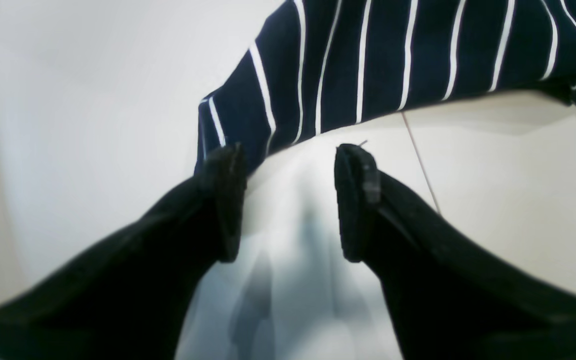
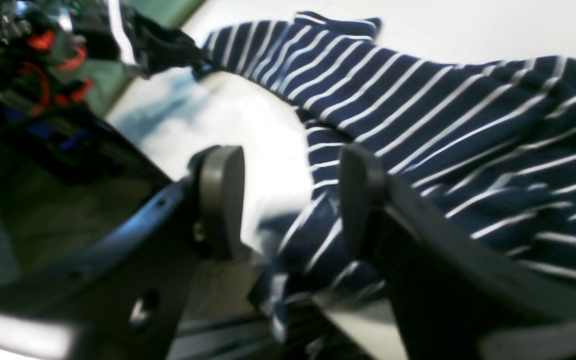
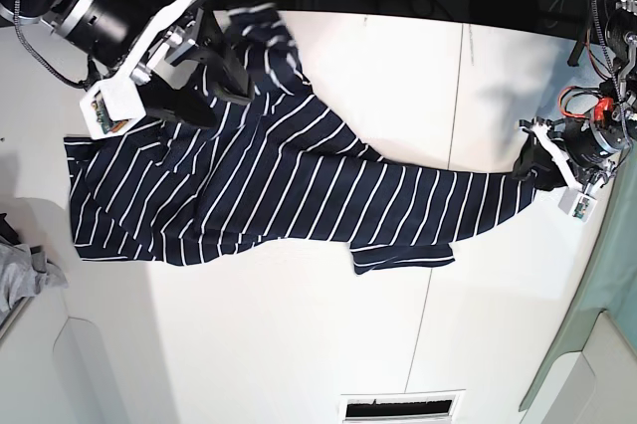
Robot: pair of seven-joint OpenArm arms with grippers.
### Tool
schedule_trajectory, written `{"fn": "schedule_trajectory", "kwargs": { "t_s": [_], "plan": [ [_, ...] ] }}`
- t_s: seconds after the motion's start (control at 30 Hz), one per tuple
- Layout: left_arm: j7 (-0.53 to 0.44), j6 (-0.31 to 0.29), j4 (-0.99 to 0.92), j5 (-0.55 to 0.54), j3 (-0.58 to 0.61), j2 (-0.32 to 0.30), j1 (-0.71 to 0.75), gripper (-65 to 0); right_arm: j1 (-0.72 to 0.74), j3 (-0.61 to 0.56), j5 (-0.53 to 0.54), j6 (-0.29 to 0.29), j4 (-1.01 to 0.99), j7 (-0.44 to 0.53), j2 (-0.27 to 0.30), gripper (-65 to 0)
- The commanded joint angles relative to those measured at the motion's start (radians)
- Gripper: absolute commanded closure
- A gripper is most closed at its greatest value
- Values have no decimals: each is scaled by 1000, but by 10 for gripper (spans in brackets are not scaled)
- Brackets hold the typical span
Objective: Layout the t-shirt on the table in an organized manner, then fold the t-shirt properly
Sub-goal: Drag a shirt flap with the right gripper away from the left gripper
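Left wrist view: left end effector [image 1: 288, 200] has both black fingers [image 1: 228, 200] spread wide apart, nothing between them, only bare white tabletop [image 1: 93, 100] in the gap. Dark navy cloth t-shirt with thin white stripes [image 1: 393, 55] lies just past the fingertips; its edge comes right up to the tip of the finger on the frame's left, whether it touches it cannot be told. Thin dark seam line [image 1: 420, 160] in the tabletop runs from under the cloth toward the other finger.

Right wrist view: blurred. Right end effector [image 2: 288, 200] is spread open, dark grey pads [image 2: 223, 195] apart. A bunched bit of the striped t-shirt [image 2: 418, 130] sits in the gap between them but neither pad clamps it; cloth hangs loose. Rest of the shirt stretches away across the white tabletop [image 2: 468, 25] toward the far arm.

Base view: t-shirt [image 3: 259, 195] is drawn out long across the white tabletop [image 3: 299, 344], from near the far left corner to the right edge, wrinkled, not flat. Wide body part lies on the left half; narrow strip runs to the right edge, with a small flap folded beside the seam line [image 3: 448, 195]. Right end effector [image 3: 224, 56] hovers over the shirt's upper left part near the far edge, where cloth is bunched up. Left end effector [image 3: 537, 165] sits at the right edge at the shirt's narrow end. Crumpled clear plastic bag [image 3: 20, 275] lies at the left edge, apart from the shirt.
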Motion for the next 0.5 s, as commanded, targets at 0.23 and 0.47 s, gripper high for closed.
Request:
{"fn": "schedule_trajectory", "kwargs": {
  "t_s": [0.23,0.47],
  "plan": [
    [7,-5,16,-71,-8,-19,-13,-314,84,134,-165,-68,9,204,2,-302],
    [23,-58,16,-148,-8,32,-14,-314,251,134,-367,-201,-359,276,8,-302]
  ]
}}
